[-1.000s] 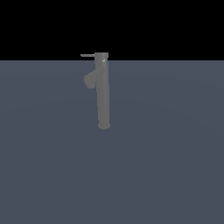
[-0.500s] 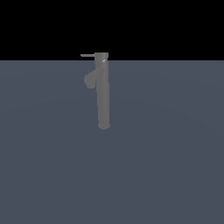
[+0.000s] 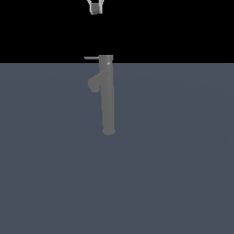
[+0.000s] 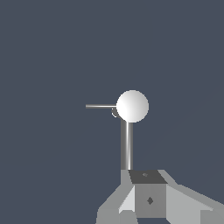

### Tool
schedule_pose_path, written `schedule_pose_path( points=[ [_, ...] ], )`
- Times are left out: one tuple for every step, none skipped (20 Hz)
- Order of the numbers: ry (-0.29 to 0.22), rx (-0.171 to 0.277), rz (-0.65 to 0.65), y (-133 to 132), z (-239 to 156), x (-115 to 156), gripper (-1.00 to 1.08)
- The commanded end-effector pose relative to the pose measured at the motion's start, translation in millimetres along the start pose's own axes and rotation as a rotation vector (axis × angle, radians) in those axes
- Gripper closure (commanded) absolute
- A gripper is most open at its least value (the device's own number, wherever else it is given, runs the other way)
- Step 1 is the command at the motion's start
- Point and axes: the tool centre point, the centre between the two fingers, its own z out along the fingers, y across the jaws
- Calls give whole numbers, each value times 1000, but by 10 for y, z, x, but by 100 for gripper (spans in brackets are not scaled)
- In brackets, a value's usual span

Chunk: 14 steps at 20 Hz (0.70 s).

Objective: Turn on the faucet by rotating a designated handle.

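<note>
The jaws (image 3: 95, 7) show only as a small pale tip at the very upper edge of the exterior view, at about 12 o'clock from the faucet's top and well above it, touching nothing. In the wrist view their grey blocky bodies (image 4: 148, 199) fill the near edge of the picture, but whether they stand wide or narrow cannot be told from either picture; nothing is seen between them.

Below them stands the faucet (image 3: 108, 100), a tall slim grey column rising upright from the flat blue-grey counter (image 3: 183, 173). A short stubby spout (image 3: 95, 83) branches off near its top, angling down toward the exterior view's left, at about 8 o'clock from the cap.

The handle (image 3: 91, 58) is a thin flat rod that leaves the top cap level and points to 9 o'clock in the exterior view, untouched.

From the wrist view the cap (image 4: 132, 106) appears as a bright round disc seen from above, with the handle (image 4: 100, 106) running from it to 9 o'clock and the column (image 4: 127, 144) stretching away toward the jaws' bodies.
</note>
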Motion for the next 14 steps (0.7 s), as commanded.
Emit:
schedule_pose_path(
  points=[
    [-2, 3, 2, -59, 158, 184, 108],
    [-3, 4, 2, -83, 224, 253, 108],
    [-4, 6, 3, -106, 293, 322, 108],
    [-5, 7, 4, -131, 362, 389, 108],
    [-7, 8, 5, -153, 430, 452, 108],
    [-8, 10, 5, -175, 497, 510, 108],
    [-9, 11, 6, -196, 560, 564, 108],
    [-10, 12, 7, -215, 621, 614, 108],
    [-10, 14, 7, -234, 679, 660, 108],
    [-11, 15, 8, -250, 734, 702, 108],
    [-12, 16, 9, -266, 786, 740, 108],
    [-13, 17, 10, -281, 834, 774, 108],
    [-13, 18, 10, -294, 878, 806, 108],
    [-14, 19, 11, -306, 919, 833, 108]
  ],
)
